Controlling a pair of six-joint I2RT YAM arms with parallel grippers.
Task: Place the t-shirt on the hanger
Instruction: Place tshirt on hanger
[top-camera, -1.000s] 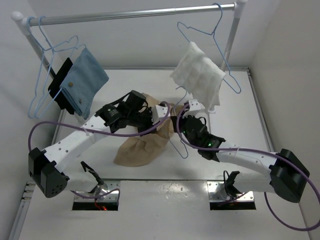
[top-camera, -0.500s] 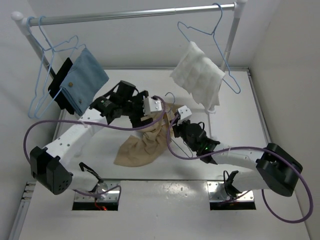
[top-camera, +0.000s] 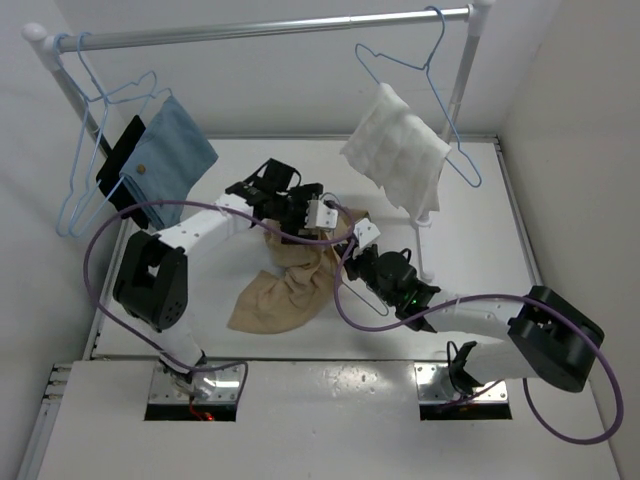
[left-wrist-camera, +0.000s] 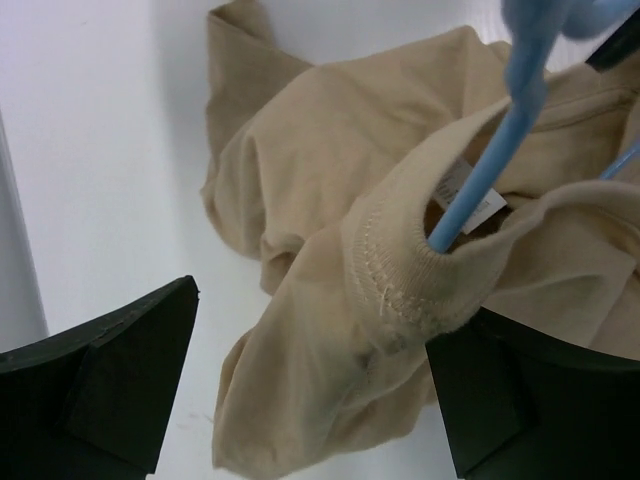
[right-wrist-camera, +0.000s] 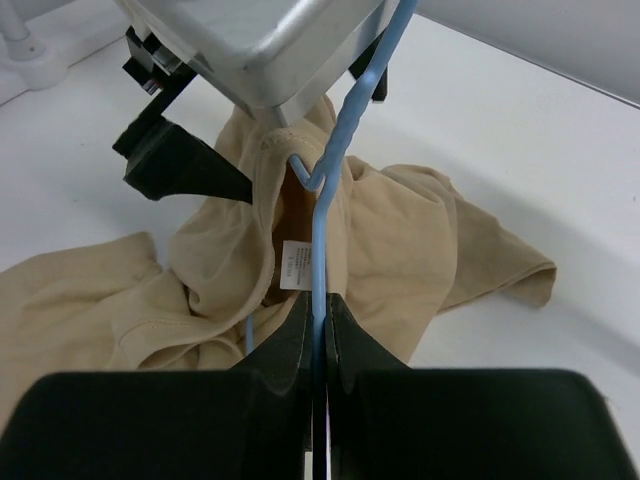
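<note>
At frame centre, shirt (top-camera: 285, 292) heaped on table (top-camera: 470, 250), hanger (right-wrist-camera: 318, 240) wire poking through collar (left-wrist-camera: 400, 275). Right hand (right-wrist-camera: 318, 335) clamped on hanger; left hand (left-wrist-camera: 315, 325) spread wide above collar, gripping nothing. Step: threading hanger into shirt. Next, you take shirt shoulder, draw it over hanger arm.

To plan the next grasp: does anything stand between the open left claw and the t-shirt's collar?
Nothing visible does. The left claw is open over the t-shirt collar, with cloth in its opening. The hanger, gripped by the shut right claw, passes through the neck hole.
</note>
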